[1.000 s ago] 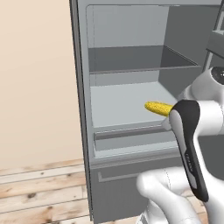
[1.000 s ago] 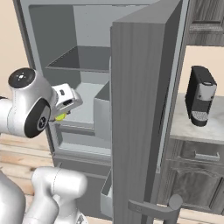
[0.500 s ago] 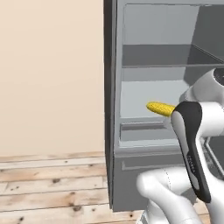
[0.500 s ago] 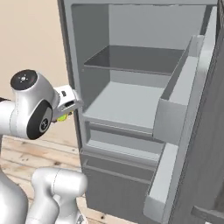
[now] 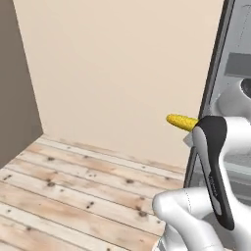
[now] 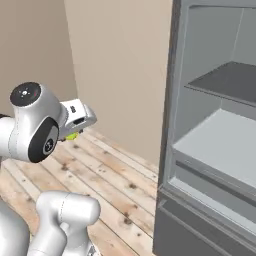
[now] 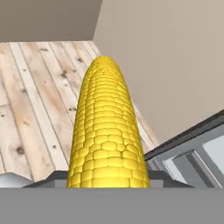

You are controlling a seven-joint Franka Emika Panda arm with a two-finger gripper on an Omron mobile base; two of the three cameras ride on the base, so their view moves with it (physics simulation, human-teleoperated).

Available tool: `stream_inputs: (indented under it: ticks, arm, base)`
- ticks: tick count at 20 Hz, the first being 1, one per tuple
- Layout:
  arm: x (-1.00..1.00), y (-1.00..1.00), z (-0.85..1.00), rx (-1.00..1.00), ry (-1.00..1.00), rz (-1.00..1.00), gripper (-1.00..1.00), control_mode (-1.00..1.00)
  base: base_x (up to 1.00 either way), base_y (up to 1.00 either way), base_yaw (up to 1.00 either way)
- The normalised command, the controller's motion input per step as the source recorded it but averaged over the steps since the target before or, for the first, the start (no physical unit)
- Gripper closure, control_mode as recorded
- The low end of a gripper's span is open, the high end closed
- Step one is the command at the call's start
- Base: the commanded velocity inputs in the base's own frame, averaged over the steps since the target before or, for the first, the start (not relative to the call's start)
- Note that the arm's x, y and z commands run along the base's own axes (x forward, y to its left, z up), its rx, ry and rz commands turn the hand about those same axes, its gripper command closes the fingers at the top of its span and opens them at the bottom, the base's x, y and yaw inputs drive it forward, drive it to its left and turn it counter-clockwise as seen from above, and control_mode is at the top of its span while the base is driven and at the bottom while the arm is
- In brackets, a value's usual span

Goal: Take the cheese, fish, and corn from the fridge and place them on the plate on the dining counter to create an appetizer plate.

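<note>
One corn [image 7: 107, 131] cob apparently clamped in end effector [image 6: 75, 131], one open fridge [image 6: 210, 140]

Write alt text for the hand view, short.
A yellow corn cob held in the gripper points away from the camera. Behind it lie a pale wood-plank floor and a beige wall, with the grey fridge at lower right.
</note>
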Motion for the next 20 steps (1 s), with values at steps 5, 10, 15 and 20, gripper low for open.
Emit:
stream_inputs:
  ticks: [5, 10, 15, 20]
  arm:
    - [0.00, 0.00, 0.00, 0.00, 0.00, 0.00, 1.00, 1.00]
    - [0.00, 0.00, 0.00, 0.00, 0.00, 0.00, 1.00, 1.00]
    - [0.00, 0.00, 0.00, 0.00, 0.00, 0.00, 1.00, 1.00]
    - [0.00, 0.00, 0.00, 0.00, 0.00, 0.00, 1.00, 1.00]
  base:
    - [0.49, 0.06, 0.89]
    - [0.76, 0.00, 0.85]
    - [0.77, 0.00, 0.85]
    - [0.99, 0.00, 0.77]
